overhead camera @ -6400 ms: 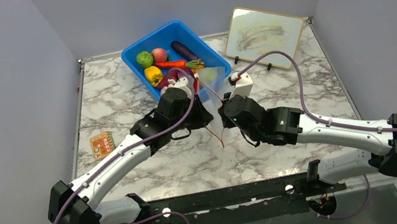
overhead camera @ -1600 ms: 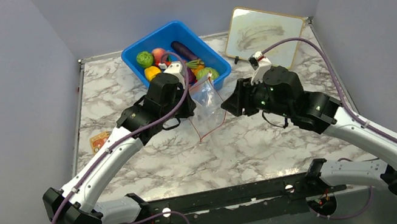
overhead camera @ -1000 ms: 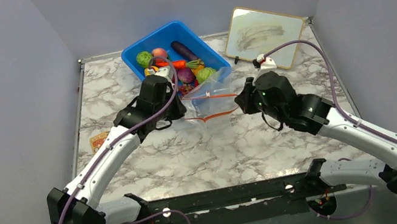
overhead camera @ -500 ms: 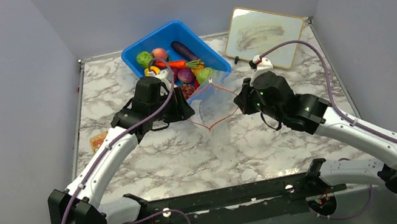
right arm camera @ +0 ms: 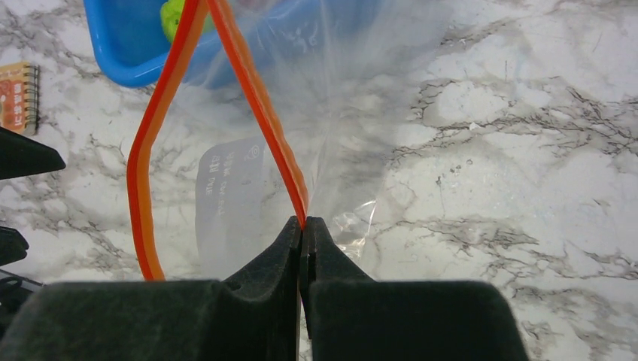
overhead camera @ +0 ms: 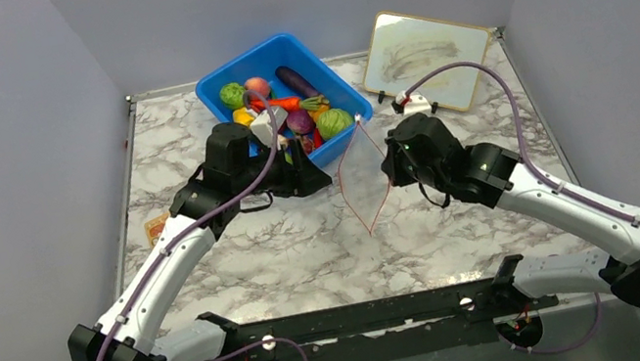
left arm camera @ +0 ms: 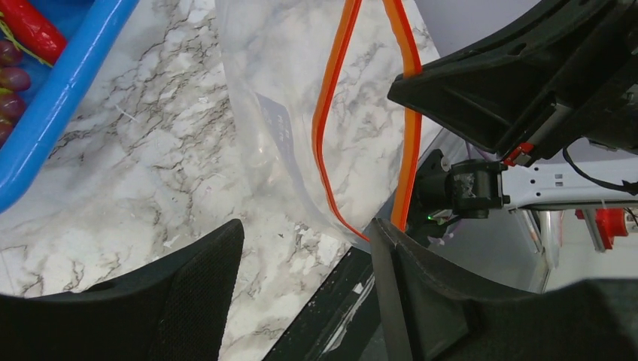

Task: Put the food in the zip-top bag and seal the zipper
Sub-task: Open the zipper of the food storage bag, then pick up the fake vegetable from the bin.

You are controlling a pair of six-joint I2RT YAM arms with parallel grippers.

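Cabbages [overhead camera: 232, 95] [overhead camera: 335, 122] two, carrot [overhead camera: 278, 103] one, zip-top bag [right arm camera: 226, 188] one, blue bin [overhead camera: 247, 58] one

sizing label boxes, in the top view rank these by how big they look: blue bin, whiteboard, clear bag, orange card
1. blue bin, only slightly ahead
2. whiteboard
3. clear bag, held up nearer the camera, so it may look oversized
4. orange card, partly hidden

Two slim robot arms: the left arm [overhead camera: 163, 268] and the right arm [overhead camera: 563, 202] each have white tube-shaped segments joined by bulky black joints. A thin purple cable [overhead camera: 474, 72] loops along each. The left claw [left arm camera: 305, 241] and right claw [right arm camera: 303, 226] are matte black; the left one's pads [left arm camera: 199, 286] look finely textured.
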